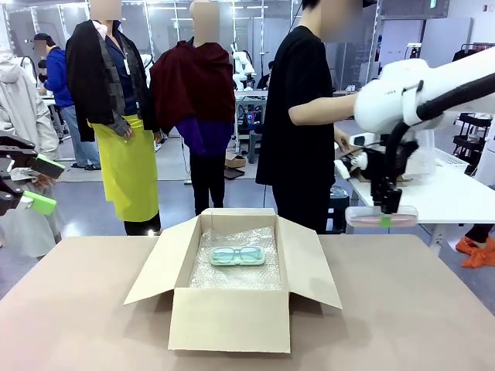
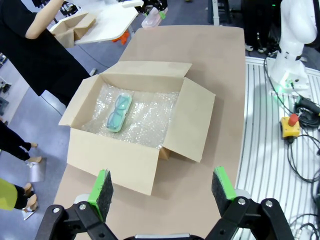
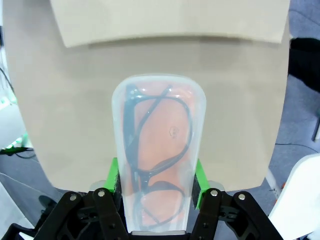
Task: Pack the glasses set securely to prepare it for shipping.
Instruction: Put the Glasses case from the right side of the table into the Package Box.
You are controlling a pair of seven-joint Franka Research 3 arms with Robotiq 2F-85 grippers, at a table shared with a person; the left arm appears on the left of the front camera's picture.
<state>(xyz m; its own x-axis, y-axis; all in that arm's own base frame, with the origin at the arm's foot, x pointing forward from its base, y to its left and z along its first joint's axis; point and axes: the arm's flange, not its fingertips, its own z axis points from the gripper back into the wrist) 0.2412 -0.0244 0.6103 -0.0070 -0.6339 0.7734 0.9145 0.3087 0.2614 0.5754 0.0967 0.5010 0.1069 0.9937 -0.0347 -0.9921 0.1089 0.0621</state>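
a: where are the two packs right now?

b: the green pack (image 1: 237, 255) lies flat inside the open box (image 1: 232, 317), on the bubble wrap (image 1: 232, 278) lining the bottom, toward the far wall. teal glasses show on it. the pink pack (image 1: 381, 216) is up in the air to the right of the box, past the right flap and above the table (image 1: 410, 317).

a: what's holding it up?

b: the right claw (image 1: 384, 219). it points down and pinches the pink pack between its green pads, and the pack lies level. from that wrist, the pink pack (image 3: 157, 145) reaches out past the right claw (image 3: 157, 179), with one pad on each long side. dark frames show under a clear lid over the pink base.

a: and the other one?

b: the left claw (image 1: 41, 184) hangs at the left edge of the front view, well apart from the box. it's spread wide, with nothing between the pads. its own camera looks past the left claw (image 2: 163, 186) down onto the box (image 2: 112, 160), which has all four flaps folded out. the green pack (image 2: 119, 114) is on the bubble wrap (image 2: 145, 120) inside.

a: anyone at the table?

b: a person (image 1: 298, 116) in a black shirt stands behind the box, turned toward a white side table (image 1: 456, 193), with an arm reaching out over it.
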